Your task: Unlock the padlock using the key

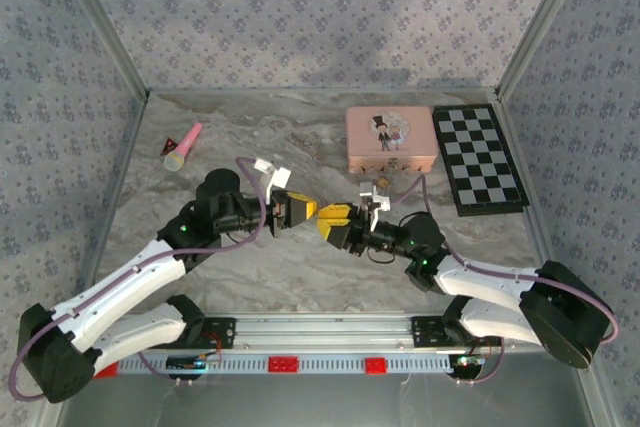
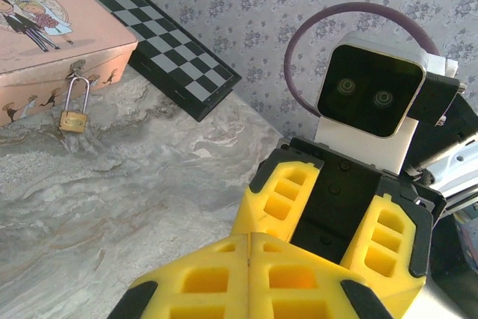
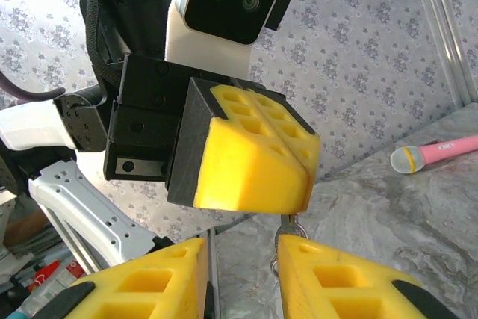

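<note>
Meeting above the table [image 1: 300, 282], the left claw [image 3: 302, 184] pinches the key [image 3: 289, 223] at its tips, the right claw [image 3: 240, 252] spread either side of it; the padlock [image 2: 73, 116] hangs on the pink tin [image 2: 45, 50] near the far edge.

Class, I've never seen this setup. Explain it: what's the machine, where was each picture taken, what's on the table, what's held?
Two robot arms, each ending in a yellow two-finger gripper. One picture looks down from above; the others come from wrist cameras. On the marble table lie a pink tin, a chessboard and a toy microphone. A padlock hangs on the tin's latch. The left gripper, shut, pinches a small metal thing, apparently the key; the right gripper stands open around it.
</note>
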